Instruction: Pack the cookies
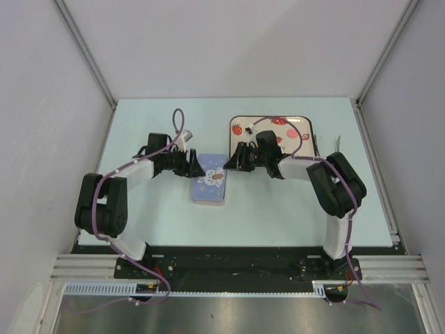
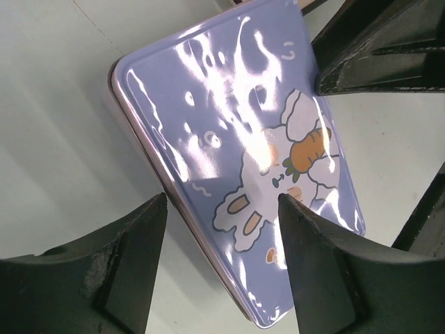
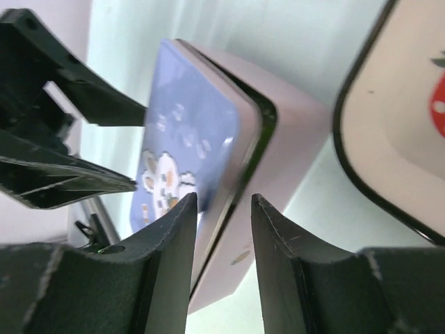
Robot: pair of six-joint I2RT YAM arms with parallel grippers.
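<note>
Your right gripper (image 3: 221, 202) has its jaws part-closed astride the lid edge of the rectangular lavender tin (image 3: 195, 125) printed with a rabbit and carrot; you cannot tell whether it pinches. Your left gripper (image 2: 222, 202) gapes wide over the tin's opposite edge, holding nothing. The cookies are hidden in every view. A cream strawberry-patterned tray (image 1: 240, 122) sits just beyond the tin.

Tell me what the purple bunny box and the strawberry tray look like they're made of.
The bunny box: probably thin painted metal, a tin; the glossy lid throws wavy bright glare and has a thin rounded edge over pinkish walls. The strawberry tray: smooth cream surface with a dark rim, semi-gloss; plastic or enamelled metal, the look leaves it open.
</note>
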